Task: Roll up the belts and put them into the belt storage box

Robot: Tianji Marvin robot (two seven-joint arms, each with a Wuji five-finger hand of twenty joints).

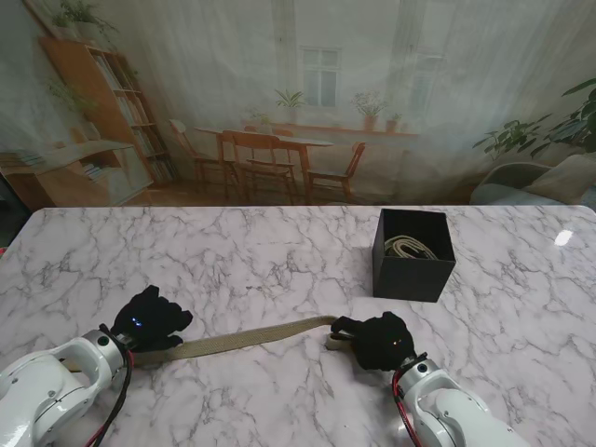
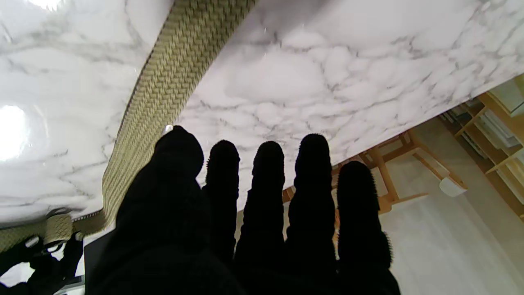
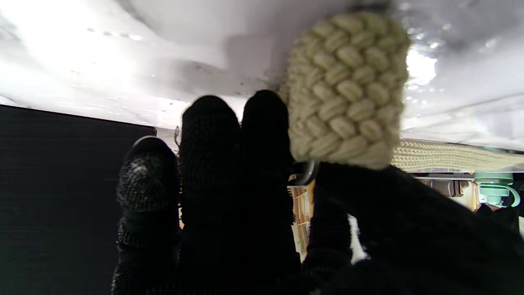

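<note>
A tan woven belt (image 1: 247, 337) lies flat and stretched out, well to the left of and nearer to me than the open black box (image 1: 413, 254), which stands upright and already holds a pale coiled belt (image 1: 410, 247) (details too small).

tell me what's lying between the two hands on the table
The woven belt stretches flat across the marble from the left hand to the right hand, seen in the stand view.

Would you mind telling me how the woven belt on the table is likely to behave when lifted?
The woven belt probably flops: it lies limp and flat between both hands. Its coarse braid likely grips the right hand's fingers rather than slipping.
</note>
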